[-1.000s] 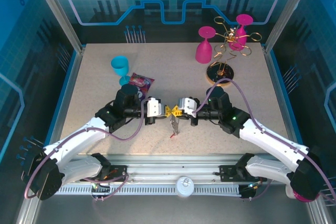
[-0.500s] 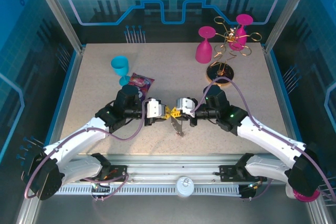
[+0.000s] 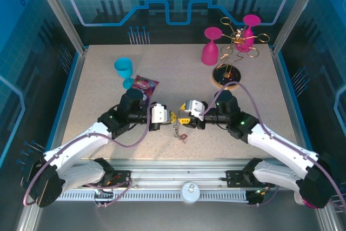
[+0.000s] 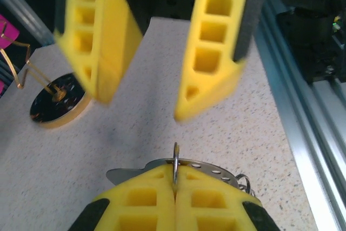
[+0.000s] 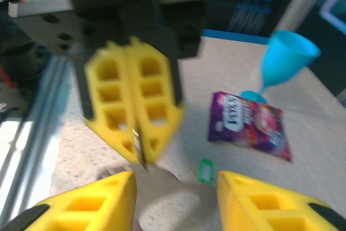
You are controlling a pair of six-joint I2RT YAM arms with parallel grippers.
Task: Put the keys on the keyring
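**Right hand (image 3: 184,118) pulls back**

Right hand has slid a little way off from the left hand (image 3: 172,116) since a moment ago. Its yellow fingers are spread wide with nothing in them. The left hand is clenched tight on the keyring (image 3: 178,127), which hangs down just under the two hands, over the surface (image 3: 108,68). A red tag (image 3: 183,137) shows at its low end. A green tag (image 5: 204,170) lies on the surface, near the purple packet (image 5: 248,125).

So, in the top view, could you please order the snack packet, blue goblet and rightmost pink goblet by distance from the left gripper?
1. Snack packet, behind-left of left gripper.
2. Blue goblet, farther back-left.
3. Rightmost pink goblet, back right.
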